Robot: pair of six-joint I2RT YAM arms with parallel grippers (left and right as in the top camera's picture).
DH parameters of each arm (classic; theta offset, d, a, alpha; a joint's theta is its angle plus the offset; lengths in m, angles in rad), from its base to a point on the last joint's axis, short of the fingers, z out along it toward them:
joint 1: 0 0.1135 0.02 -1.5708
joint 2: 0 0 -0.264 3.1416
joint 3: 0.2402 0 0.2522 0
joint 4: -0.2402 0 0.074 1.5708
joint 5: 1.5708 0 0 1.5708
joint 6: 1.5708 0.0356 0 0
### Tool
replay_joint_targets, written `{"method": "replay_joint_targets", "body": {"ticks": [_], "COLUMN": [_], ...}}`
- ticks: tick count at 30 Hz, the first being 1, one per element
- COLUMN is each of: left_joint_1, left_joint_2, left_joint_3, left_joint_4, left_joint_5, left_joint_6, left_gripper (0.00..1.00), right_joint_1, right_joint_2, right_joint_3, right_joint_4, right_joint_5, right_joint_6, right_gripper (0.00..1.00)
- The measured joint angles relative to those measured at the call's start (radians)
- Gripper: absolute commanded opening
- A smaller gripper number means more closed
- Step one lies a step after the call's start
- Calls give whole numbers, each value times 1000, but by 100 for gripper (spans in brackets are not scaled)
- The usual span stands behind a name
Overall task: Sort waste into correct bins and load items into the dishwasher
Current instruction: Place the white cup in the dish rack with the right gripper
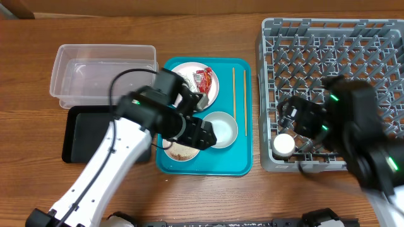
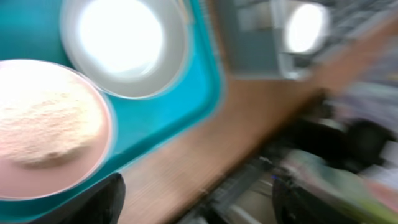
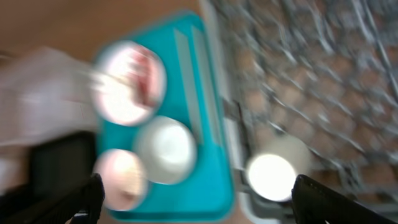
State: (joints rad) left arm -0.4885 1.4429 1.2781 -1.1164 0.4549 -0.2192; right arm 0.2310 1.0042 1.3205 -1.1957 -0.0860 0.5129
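Hovering open and empty over the teal tray [image 1: 243, 157], the left gripper [image 2: 198, 193] risks clipping the small plate [image 1: 181, 152] of rice scraps [image 2: 43, 124] or the bowl [image 1: 224, 126] beside it and spilling rice, while the right gripper [image 3: 199, 196], also open, hangs over the dish rack [image 1: 353, 44] where the cup [image 1: 284, 145] sits.

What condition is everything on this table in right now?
Clear tub: empty.
Black tray: empty where visible.
Large plate: holds wrapper, tissue.
Small plate: covered in scraps.
Bowl: empty.
Chopsticks: lying on teal tray.
Cup: inside dish rack.
Left fingers: open.
Right fingers: open.
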Motion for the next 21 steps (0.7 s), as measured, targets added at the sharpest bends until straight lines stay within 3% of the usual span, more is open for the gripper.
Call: {"method": "replay_joint_targets", "body": {"ticks": [4,8,14,21], "left_joint_1": [-142,-218,-230,-230], "left_joint_2": [4,42,172,309], "left_joint_3": [0,0,0,-5], "left_joint_4": [63,105,78,22], "left_joint_5": [-254,-379,-464,-491], "left_joint_6": [-119,-188,-269,-288], "left_gripper": [80,78,63,59], "right_joint_1": [0,0,0,0], "right_joint_2": [-143,-180,-158,-158], "right_joint_3": [17,17,16,16], "right_joint_4": [17,-27,-80,-80], "right_joint_5": [-48,-100,-135,-142], "right_joint_6": [0,-27,-56,-65], "right_gripper": [99,99,100,100]}}
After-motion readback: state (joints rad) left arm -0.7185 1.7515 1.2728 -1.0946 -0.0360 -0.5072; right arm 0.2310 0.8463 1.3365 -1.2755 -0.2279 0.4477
